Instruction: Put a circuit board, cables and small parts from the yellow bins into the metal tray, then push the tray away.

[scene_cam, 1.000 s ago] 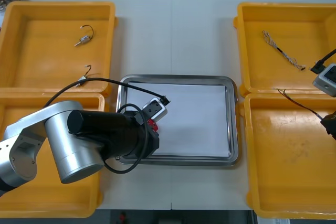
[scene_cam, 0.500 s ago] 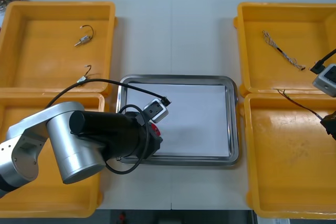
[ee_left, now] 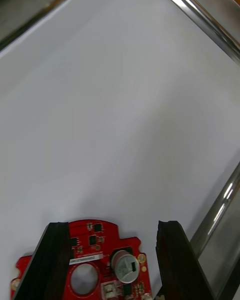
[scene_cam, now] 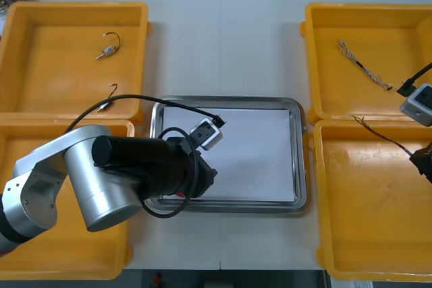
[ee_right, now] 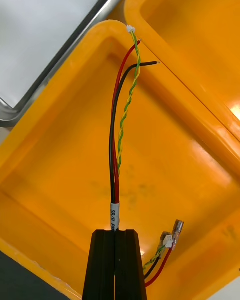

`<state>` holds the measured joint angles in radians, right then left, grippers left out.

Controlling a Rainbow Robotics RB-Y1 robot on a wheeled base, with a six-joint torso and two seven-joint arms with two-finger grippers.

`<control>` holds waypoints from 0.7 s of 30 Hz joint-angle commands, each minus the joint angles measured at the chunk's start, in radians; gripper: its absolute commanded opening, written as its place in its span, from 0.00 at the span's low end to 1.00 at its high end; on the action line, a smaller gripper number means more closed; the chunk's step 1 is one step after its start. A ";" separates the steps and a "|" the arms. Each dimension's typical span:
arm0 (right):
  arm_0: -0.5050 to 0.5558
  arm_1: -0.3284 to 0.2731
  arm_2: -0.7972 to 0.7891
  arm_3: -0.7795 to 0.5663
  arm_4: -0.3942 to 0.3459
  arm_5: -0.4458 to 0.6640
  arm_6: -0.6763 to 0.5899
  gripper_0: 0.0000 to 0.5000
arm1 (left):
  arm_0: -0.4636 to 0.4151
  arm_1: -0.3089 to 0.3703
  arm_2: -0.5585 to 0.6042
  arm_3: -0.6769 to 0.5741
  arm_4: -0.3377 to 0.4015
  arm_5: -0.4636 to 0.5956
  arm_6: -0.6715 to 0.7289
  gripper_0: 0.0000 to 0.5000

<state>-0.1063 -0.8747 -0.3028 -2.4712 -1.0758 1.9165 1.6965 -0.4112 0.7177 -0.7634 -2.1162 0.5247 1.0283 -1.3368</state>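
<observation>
- Left gripper [ee_left: 112, 225] is hovering over the metal tray's [scene_cam: 301, 160] near-left part, fingers spread, the red circuit board [ee_left: 107, 242] lying on the white inside between them.
- Right gripper [ee_right: 118, 232] is pinching the red and yellow cable [ee_right: 116, 130] over the near right yellow bin [scene_cam: 364, 234].

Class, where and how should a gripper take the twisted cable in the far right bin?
Probably best to grip the twisted cable mid-length, from straight above, closing across its slanted run: it lies flat and thin on the bin floor, away from the walls.
</observation>
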 commanded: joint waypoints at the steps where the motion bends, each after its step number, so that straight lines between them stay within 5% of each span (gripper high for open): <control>1: -0.064 -0.027 0.050 -0.028 -0.027 0.003 -0.049 0.00 | -0.026 -0.052 0.124 -0.090 -0.006 0.131 0.137 1.00; 13: -0.290 -0.027 0.332 -0.028 0.019 0.003 -0.049 0.00 | -0.078 -0.107 0.403 -0.199 0.078 0.521 0.139 1.00; 21: -0.435 -0.006 0.564 -0.028 0.097 0.003 -0.049 0.00 | -0.117 -0.098 0.565 -0.197 0.138 0.682 0.119 1.00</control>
<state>-0.4727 -0.8747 0.1853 -2.4719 -1.0071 1.9169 1.6965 -0.4740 0.6285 -0.2601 -2.2834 0.6440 1.6727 -1.2752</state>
